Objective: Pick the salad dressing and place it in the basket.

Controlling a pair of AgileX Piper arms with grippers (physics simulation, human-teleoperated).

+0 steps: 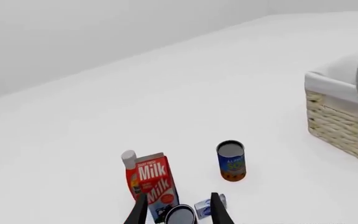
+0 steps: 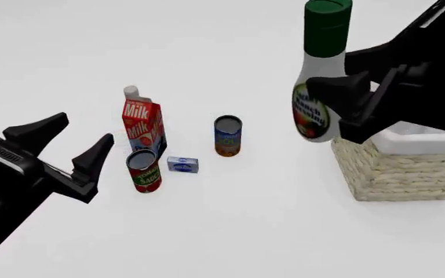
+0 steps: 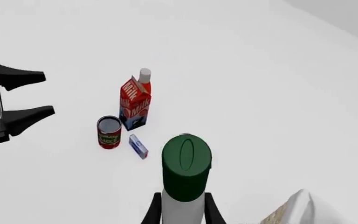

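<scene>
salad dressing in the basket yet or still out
Still out. The right gripper holds the salad dressing upright in the air, beside the basket and above its rim, not inside.

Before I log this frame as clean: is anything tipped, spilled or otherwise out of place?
Nothing stands out. The milk carton, both cans and the small box stand or lie on the table unspilled. The salad dressing is upright in the right gripper, lifted beside the basket, not yet inside it.
</scene>
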